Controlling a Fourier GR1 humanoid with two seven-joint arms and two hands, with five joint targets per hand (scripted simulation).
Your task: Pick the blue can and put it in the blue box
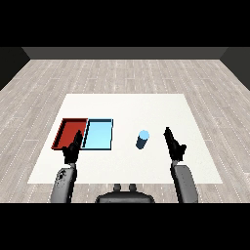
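The small upright blue cylindrical can (142, 139) stands on the white table (146, 105), right of the shallow light blue tray (99, 135). The right hand (175, 145), fingers straight and empty, should approach sideways, curling around its middle. The left hand (72, 149) is likewise open.

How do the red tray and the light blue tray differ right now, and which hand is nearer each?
The red tray lies at the far left; the light blue tray sits beside it on its right, nearer the upright blue can. The left hand overlaps the red tray's near corner, while the light blue tray is uncovered. The right hand is well away from both. Both trays are shallow, rectangular, similar in size and hold nothing.
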